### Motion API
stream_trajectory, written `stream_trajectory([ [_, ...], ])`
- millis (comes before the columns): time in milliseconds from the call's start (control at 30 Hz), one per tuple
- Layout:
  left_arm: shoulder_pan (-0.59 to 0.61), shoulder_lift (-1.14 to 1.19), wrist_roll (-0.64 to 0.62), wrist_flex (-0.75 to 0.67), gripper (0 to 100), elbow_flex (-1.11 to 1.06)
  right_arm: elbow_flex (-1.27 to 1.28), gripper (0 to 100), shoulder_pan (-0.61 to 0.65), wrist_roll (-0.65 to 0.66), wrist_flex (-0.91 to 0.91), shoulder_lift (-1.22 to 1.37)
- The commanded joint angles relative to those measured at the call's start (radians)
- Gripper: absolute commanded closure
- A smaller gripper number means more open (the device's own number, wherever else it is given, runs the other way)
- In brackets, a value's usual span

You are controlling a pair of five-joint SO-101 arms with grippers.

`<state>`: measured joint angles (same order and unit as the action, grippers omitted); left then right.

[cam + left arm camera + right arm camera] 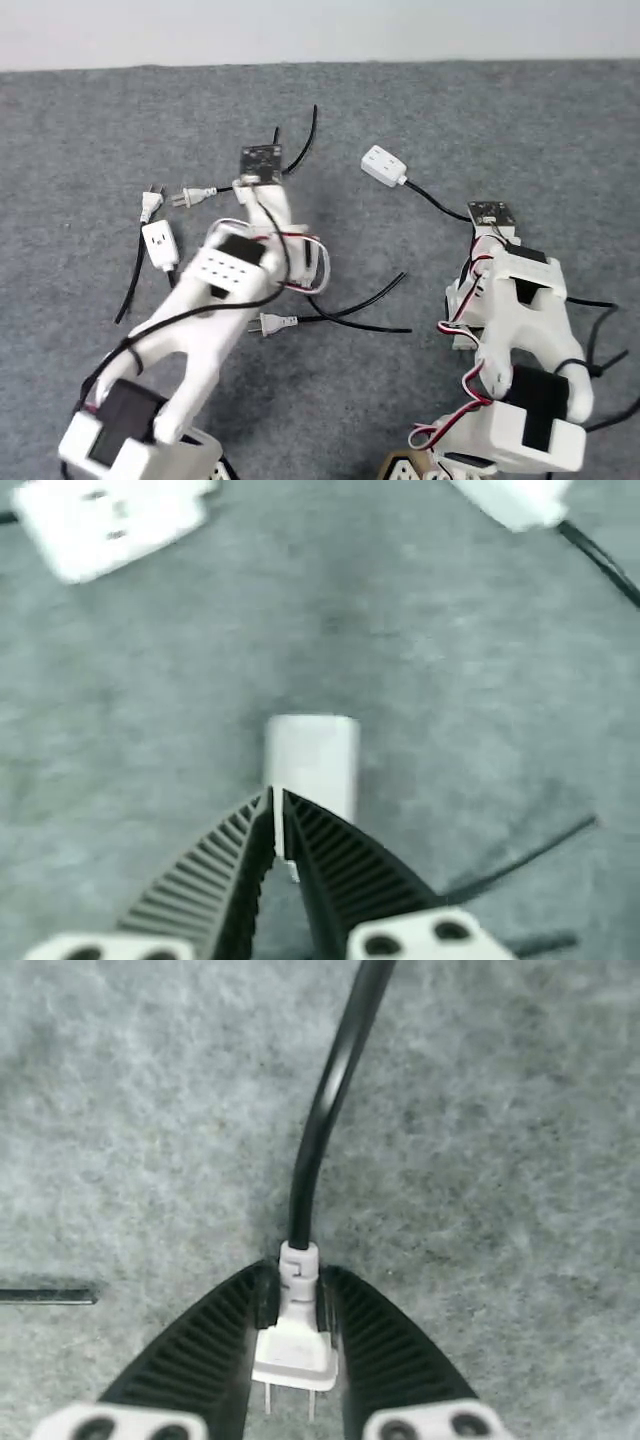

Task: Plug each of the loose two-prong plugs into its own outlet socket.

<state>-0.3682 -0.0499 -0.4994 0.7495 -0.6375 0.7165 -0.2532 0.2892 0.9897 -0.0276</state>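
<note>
Grey carpeted table surface (480,110), pale wall (320,30) along far edge

The bench (450,110) is mottled grey. The sockets (382,165) and each plug (296,1345) are white, with black cords (330,1110). The arms (200,340) are white with black blocks and red-and-white wires (320,262). The left pincer (278,825) and right pincer (296,1272) are black and ribbed.

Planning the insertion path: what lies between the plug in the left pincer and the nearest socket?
Only bare carpet between plug and socket, in the high view.
</note>
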Motion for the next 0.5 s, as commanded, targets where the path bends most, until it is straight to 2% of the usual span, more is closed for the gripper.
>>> stream_trajectory([
  [0, -0.063, 0.092, -0.044, -0.025, 99, 0.081, -0.044, 99.1, 0.01, -0.008, -0.024, 0.004],
  [100, -0.014, 0.189, -0.086, 0.029, 99, 0.17, -0.044, 99.1, 0.01, -0.006, -0.024, 0.002],
  [200, 0.028, 0.189, -0.086, 0.104, 99, 0.228, -0.044, 99.1, 0.01, -0.006, -0.024, 0.002],
  [467, 0.029, -0.066, -0.083, -0.002, 99, 0.036, -0.044, 99.1, 0.01, -0.006, -0.024, 0.002],
])
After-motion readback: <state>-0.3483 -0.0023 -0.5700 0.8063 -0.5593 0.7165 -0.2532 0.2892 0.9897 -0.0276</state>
